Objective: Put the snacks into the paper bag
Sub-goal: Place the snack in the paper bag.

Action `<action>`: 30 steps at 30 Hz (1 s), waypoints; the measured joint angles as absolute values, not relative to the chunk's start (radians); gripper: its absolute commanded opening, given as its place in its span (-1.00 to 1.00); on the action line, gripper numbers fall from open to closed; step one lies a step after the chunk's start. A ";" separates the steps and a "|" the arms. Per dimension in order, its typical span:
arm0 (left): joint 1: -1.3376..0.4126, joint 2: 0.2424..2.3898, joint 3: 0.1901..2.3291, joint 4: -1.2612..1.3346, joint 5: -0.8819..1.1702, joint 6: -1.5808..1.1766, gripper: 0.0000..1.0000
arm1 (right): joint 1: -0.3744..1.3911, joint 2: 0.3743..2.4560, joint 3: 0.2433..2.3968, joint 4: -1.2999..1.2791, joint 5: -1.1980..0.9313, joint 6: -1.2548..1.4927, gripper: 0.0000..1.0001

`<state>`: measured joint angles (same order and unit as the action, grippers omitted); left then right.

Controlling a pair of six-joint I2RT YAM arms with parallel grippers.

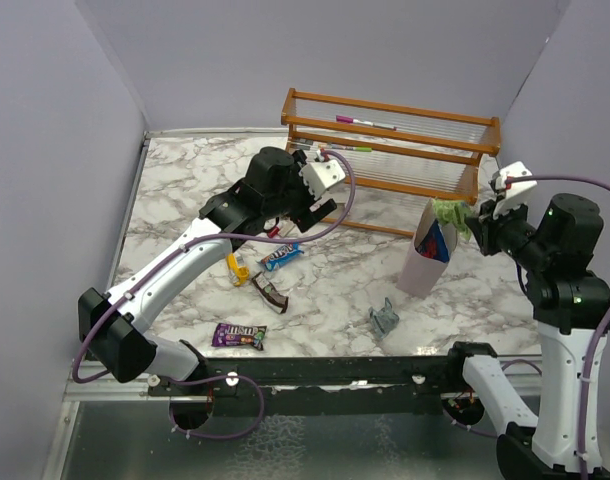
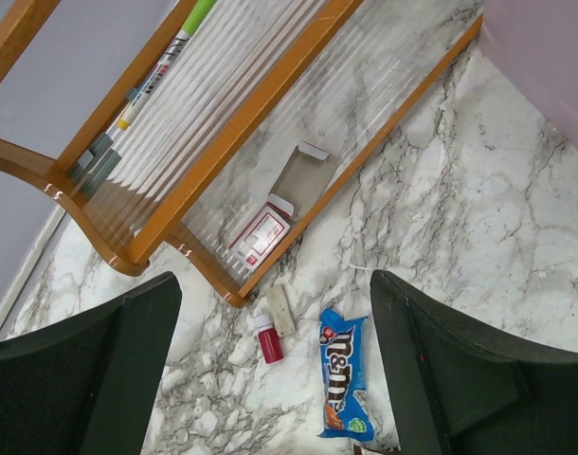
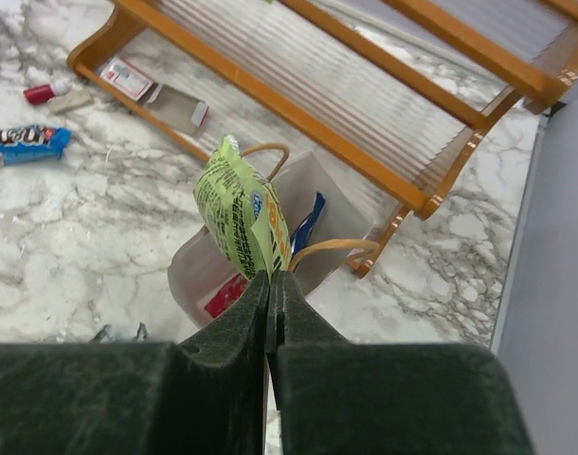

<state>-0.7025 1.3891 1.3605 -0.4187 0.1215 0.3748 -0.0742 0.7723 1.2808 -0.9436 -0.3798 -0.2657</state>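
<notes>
In right gripper: crinkly light-green foil snack packet, pinched tight by its bottom edge, upright, directly over the mouth of the small pale pinkish-lilac paper carrier bag.

In that bag, standing open: a red-and-blue wrapper, part hidden by the wall. String handles up.

At 12 o'clock of bag: orange wooden rack with clear ribbed shelves; markers on upper shelves, small red-and-white opened carton on the lowest.

Left gripper: fingers wide apart, nothing between, above the table near rack's left end.

Loose on marble:
- blue M&M's packet with tiny red cylinder at its 10 o'clock
- yellow bar
- dark brown bar
- purple packet
- grey-teal wrapper at 7 o'clock of bag
</notes>
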 measured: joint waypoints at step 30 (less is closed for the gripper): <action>-0.702 1.389 1.361 -0.397 0.110 0.399 0.69 | -0.074 0.874 1.269 -1.068 -0.430 -0.389 -0.98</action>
